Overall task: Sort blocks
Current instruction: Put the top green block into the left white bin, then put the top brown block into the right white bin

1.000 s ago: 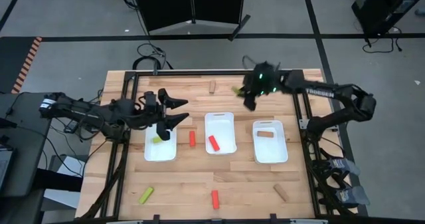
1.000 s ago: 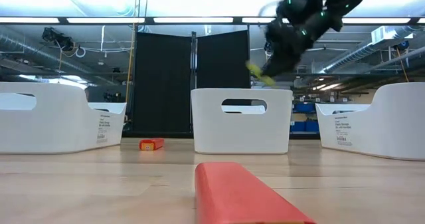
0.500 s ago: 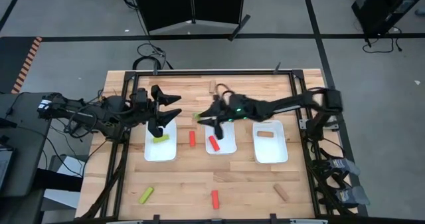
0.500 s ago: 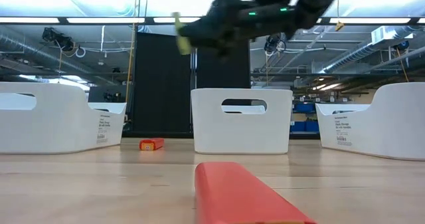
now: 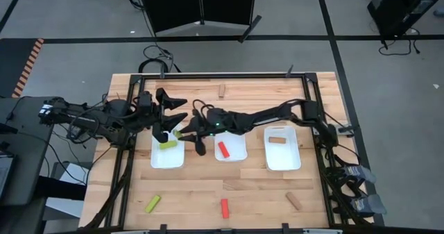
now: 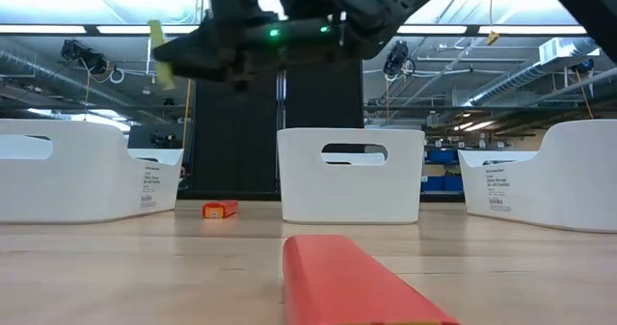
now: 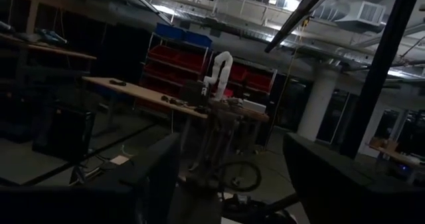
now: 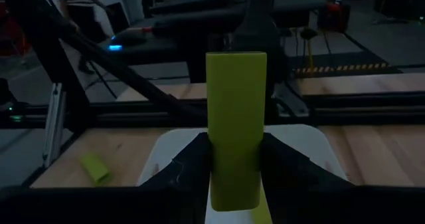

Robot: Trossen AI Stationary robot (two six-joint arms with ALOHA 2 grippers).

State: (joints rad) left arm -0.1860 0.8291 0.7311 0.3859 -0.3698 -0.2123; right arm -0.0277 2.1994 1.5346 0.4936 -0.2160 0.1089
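since half a second ago the right gripper [image 5: 182,132] has swung further across with its yellow-green block [image 5: 180,132], now just above the left tray [image 5: 157,157], where another green block [image 5: 167,144] lies. low view: block [image 6: 157,41] carried high, clearing tray walls. right wrist: fingers clamp the block [image 8: 236,127] upright for dropping. left gripper [image 5: 173,114] hovers spread wide, holding nothing.

Three trays [image 5: 229,155] are being seen side by side at centre frame; blocks [image 5: 152,203] are lying below them, one [image 5: 221,91] seemingly above.
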